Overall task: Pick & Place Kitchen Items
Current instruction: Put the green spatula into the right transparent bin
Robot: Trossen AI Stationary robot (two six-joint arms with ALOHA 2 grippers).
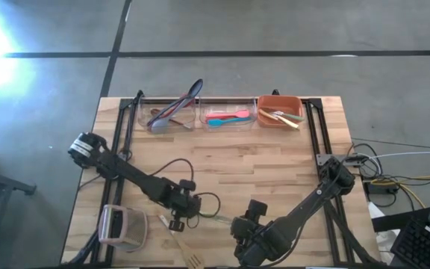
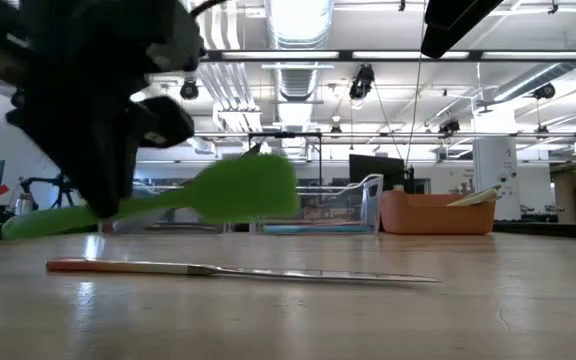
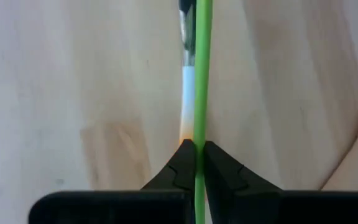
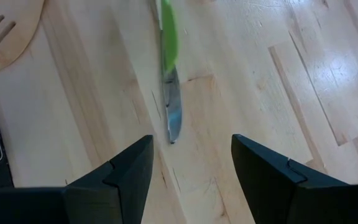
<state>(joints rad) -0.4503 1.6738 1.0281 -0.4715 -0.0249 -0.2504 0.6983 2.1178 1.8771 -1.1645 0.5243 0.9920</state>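
Left gripper [image 3: 195, 163] pinching green spatula [image 2: 230, 188] handle edge-on, lifted near table [image 1: 275, 161] front edge | thin, light, probably flexible; hold mid-handle | right gripper [image 4: 191, 165] spread, nearby

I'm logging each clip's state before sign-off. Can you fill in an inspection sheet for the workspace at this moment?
Surface: wooden table, planked, mostly bare in the middle.
Job's things: green spatula lifted off the table; knife with orange handle lying flat beneath it; wooden slotted turner at the near edge; more utensils in two clear bins and an orange bin along the far edge.
Clutter: boxy pinkish-white handled object near the left arm.
Grippers: left gripper shut on the green spatula's handle; right gripper open, empty, over the table near the knife's tip.
Cables: bundle beside the table's right edge.
Surroundings: concrete floor, workshop hall behind; no people seen.
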